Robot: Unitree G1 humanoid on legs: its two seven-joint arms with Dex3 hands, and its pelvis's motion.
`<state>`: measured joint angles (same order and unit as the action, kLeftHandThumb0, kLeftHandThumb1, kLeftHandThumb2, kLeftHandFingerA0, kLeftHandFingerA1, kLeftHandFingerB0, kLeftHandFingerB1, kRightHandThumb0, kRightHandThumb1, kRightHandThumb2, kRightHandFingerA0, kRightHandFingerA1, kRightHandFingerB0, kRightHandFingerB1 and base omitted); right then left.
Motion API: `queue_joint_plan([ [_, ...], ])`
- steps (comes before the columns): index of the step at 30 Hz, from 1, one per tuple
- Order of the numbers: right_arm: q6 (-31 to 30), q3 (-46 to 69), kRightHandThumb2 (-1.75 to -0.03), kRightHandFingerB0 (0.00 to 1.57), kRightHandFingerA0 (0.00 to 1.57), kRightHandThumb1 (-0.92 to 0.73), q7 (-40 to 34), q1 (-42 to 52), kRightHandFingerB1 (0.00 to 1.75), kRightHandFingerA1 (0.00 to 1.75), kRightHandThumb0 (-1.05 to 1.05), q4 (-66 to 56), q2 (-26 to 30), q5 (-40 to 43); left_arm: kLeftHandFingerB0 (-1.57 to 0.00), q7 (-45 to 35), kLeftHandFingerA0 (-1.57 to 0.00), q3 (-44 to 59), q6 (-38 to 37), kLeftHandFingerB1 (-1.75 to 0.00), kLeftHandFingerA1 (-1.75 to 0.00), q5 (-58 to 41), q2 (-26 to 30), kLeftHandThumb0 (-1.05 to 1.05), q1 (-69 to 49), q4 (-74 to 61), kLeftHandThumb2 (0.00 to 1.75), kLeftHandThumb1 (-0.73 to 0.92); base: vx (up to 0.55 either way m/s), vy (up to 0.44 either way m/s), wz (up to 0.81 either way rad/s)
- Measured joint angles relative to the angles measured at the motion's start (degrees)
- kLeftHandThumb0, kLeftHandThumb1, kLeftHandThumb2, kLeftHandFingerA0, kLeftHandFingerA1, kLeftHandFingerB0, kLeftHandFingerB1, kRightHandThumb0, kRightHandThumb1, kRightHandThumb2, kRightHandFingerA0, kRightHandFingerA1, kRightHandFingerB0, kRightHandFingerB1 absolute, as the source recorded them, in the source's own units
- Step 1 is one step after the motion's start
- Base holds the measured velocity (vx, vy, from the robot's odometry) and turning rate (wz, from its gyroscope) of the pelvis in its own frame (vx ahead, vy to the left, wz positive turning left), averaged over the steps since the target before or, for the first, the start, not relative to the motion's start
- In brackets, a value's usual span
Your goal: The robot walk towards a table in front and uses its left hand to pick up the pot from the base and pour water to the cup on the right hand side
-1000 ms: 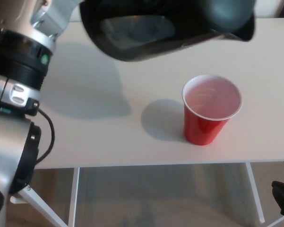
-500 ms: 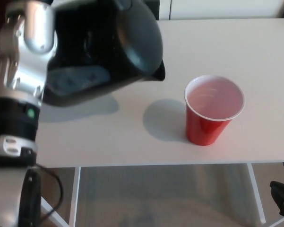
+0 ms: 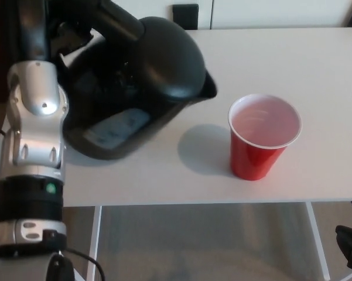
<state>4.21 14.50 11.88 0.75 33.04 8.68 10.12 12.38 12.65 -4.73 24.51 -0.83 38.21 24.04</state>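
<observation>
— Lower and more upright now, the pot [image 3: 142, 82] hangs left of the cup [image 3: 263, 136]; left hand [image 3: 76, 41] grips its handle.

— Then swing the spout over the rim first and tip slowly. Right hand is just visible at the lower right edge.

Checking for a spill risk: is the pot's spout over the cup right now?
No. The pot has its spout left of the cup, with bare table showing between them.
</observation>
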Motion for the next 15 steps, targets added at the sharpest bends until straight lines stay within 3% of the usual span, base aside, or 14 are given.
queue_joint_plan([
  [15, 0.0, 0.1, -0.92, 0.21, 0.34, -0.51, 0.0, 0.0, 0.52, 0.59, -0.06, -0.2, 0.0, 0.6, -0.60, -1.8, -0.81, -2.9, 8.2, -1.75, -1.75, -5.7, -0.4, -0.20, -1.1, -3.1, 0.55, 0.61, 0.00, 0.000, 0.00],
])
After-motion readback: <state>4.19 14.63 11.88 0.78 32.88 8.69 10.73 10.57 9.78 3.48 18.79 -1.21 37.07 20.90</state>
